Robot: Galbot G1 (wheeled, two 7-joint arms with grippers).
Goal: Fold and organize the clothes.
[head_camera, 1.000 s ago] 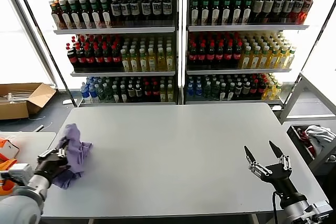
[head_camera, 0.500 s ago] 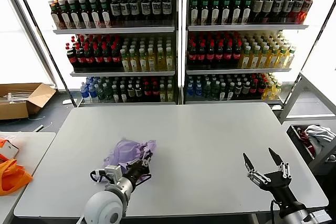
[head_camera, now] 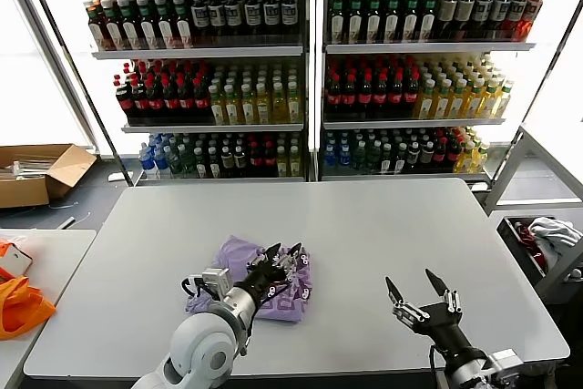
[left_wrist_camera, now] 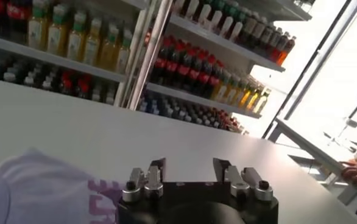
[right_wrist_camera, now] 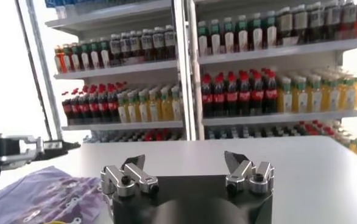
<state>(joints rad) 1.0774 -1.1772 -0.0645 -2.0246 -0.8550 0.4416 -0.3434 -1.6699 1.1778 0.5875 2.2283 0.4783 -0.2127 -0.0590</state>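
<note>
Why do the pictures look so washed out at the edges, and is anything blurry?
Head view: window light bleaches both sides white, while the T-shirt and table stay evenly lit. Left wrist view: bright glare on one side, soft bottles, hazy left gripper. Right wrist view: white haze beside the shelves.

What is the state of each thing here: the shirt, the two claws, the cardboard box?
Shirt: lying mostly flat on the table, print showing.
Left claw: open, over the shirt.
Right claw: open, empty, above the table's near right part.
Box: open, on the floor.
</note>
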